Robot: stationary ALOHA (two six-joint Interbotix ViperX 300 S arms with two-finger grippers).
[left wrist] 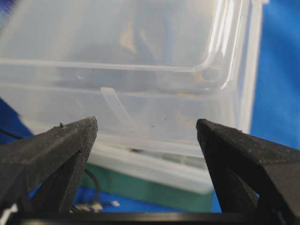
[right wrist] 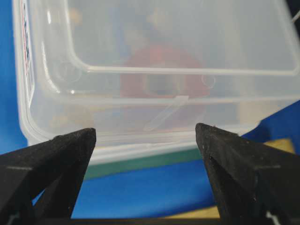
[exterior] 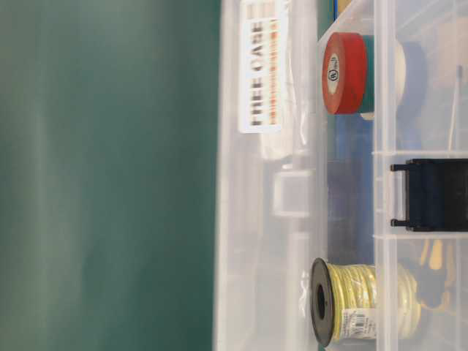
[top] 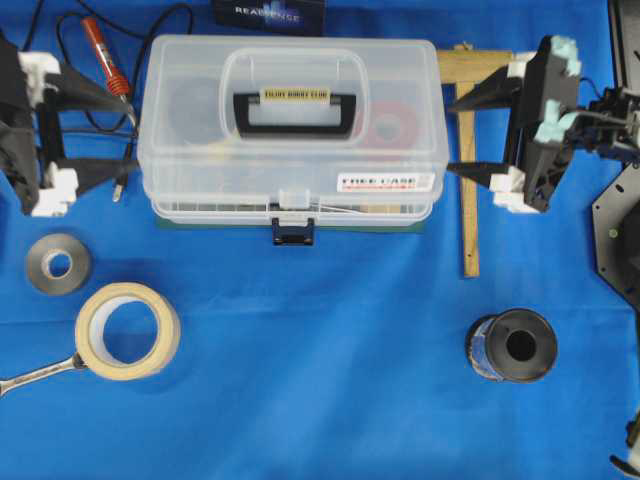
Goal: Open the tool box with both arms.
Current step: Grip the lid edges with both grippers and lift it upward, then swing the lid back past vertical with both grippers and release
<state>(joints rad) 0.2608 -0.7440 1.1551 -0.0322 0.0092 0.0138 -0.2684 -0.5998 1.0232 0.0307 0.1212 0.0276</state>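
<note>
Two grippers flank the tool box [top: 290, 130], one at each short end. I read the left gripper [top: 118, 140] as spread wide, its two pointed fingers [left wrist: 56, 150] pressing against the left end of the raised lid; the right gripper [top: 462, 135] mirrors it, its fingers [right wrist: 51, 159] likewise apart and helping hold up the lid, tips against its right end. The tool box sits upright with its lid raised at the middle of the far edge of the blue tabletop [top: 330, 350], black handle [top: 295, 110] on top, dark-blue latch [top: 293, 230] undone on the near face.

Around the left gripper: a red-handled tool [top: 105, 55] with a black cable [top: 70, 100] lies between it and the box's far-left corner, nearest to the fingers' path. Toward the near-left corner lie a grey tape roll [top: 57, 263], a cream tape roll [top: 128, 330] and a wrench [top: 40, 372] touching that roll. Beside the right gripper a wooden square [top: 470, 160] lies under the fingers, running toward the near edge; a black spool [top: 512, 345] stands well apart, nearer the near-right corner.

Only the table-level view, turned on its side, shows me the contents plainly: a red tape roll [exterior: 345, 73] and a spool of yellow wire [exterior: 351, 301] behind the clear wall. The right wrist view gives the red roll as a blur only; the left wrist view shows the green bottom rim [left wrist: 154, 187].
</note>
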